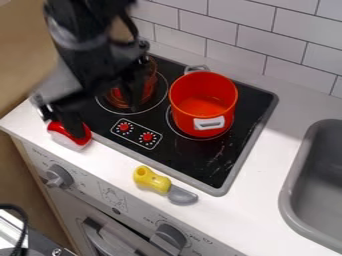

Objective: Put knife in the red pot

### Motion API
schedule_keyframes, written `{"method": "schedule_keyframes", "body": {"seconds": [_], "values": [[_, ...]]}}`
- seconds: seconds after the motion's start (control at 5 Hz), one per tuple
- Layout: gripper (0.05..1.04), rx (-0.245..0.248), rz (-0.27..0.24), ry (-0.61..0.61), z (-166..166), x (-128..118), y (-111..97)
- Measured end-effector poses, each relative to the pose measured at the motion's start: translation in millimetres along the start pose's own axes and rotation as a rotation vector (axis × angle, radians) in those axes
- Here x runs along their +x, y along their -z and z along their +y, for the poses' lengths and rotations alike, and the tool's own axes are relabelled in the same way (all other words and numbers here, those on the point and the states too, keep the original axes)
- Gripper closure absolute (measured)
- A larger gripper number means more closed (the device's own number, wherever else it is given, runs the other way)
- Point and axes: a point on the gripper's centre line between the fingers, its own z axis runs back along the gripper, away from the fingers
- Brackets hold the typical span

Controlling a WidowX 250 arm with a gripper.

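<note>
Claw (107, 121): released, its two sides spread with nothing between them; it hangs over the left of the stove (207, 162), beside the red thing (60, 131), and you would have to bring it to the front edge before any grasp

Knife (160, 184): lying flat on the bench (264, 155), in front of the stove; yellow handle (149, 178) to the left, grey blade (182, 195) to the right; the bench bears its whole length, so it should lie steady while you line up

Red pot (202, 105): upright on the right-hand burner, mouth upward, ready to receive; its pale near handle (209, 123) faces the front edge, so you do best to come in above the rim, clear of that handle

See-through pot (149, 75): on the left-hand burner, partly behind the arm; not your target, though it stands near the claw and could be knocked on the way out

Red thing: on the bench's left corner, partly hidden by the claw; you cannot tell its kind from here

Step in hand: the approach, by judgement; the knife awaits its grasp, the pot its load

Next move: carry the claw right and toward the front, then close across the thick handle; a grip on the thin blade may let the knife swing or slip
</note>
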Motion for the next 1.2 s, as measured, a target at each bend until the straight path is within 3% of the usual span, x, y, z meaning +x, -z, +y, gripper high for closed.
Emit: {"method": "schedule_keyframes", "body": {"seconds": [0.2,0.4,0.6,1.2], "values": [[0.084,0.178,-0.084,-0.176,7.3,-7.3,10.7],[0.085,0.306,-0.064,-0.305,11.5,-9.2,12.3],[0.084,0.299,-0.033,-0.297,9.7,-8.8,15.6],[0.084,0.293,-0.032,-0.299,8.6,-8.9,16.2]]}}
